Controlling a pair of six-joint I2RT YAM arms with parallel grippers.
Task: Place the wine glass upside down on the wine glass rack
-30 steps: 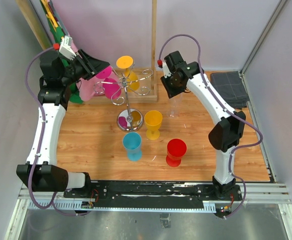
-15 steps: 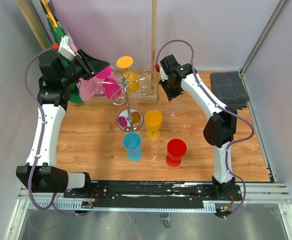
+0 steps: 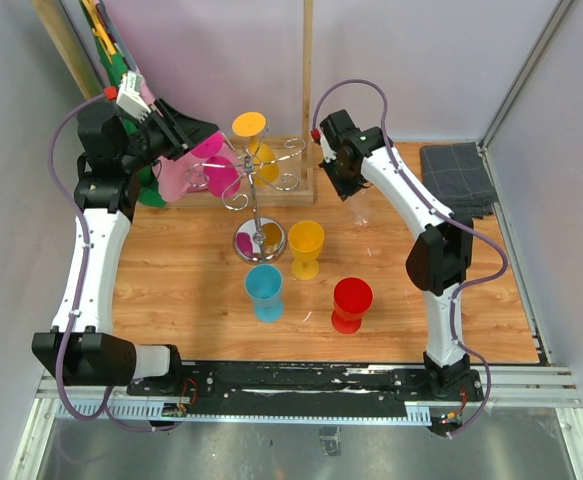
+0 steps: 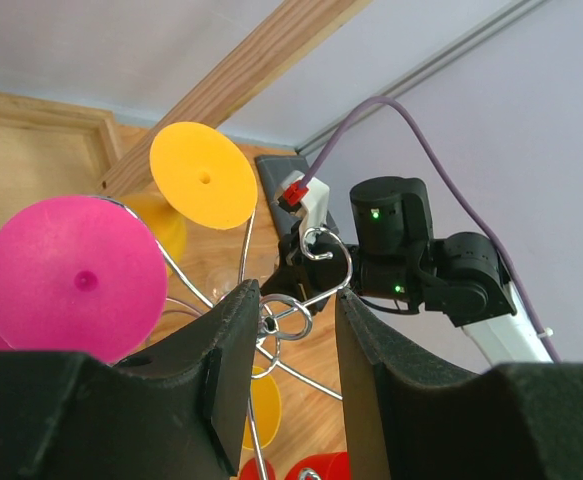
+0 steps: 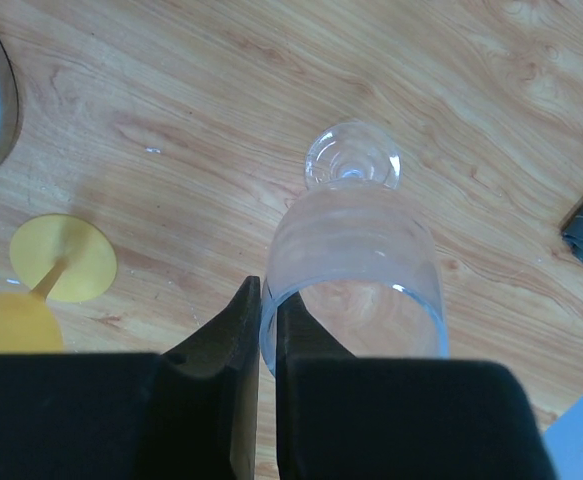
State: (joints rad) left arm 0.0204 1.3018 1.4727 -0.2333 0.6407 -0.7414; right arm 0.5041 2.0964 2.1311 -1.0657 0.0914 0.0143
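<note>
The clear wine glass (image 5: 356, 240) hangs upright from my right gripper (image 5: 268, 290), which is shut on its rim wall, one finger inside and one outside. Its foot is above the wooden table. In the top view the glass (image 3: 360, 211) is right of the wine glass rack (image 3: 250, 170), a silver wire stand with a round shiny base (image 3: 259, 241). Pink (image 3: 211, 152) and yellow (image 3: 250, 126) glasses hang upside down on it. My left gripper (image 4: 296, 300) is open and empty, high beside the rack's wire hub (image 4: 286, 318).
Yellow (image 3: 306, 245), blue (image 3: 264, 290) and red (image 3: 351, 303) glasses stand in front of the rack. A wooden frame post (image 3: 307, 90) rises behind it. A grey cloth (image 3: 456, 175) lies at the back right. Purple walls enclose the table.
My right gripper has come down a little and closed on the clear glass, which now hangs a little further right. The left arm has not moved.
</note>
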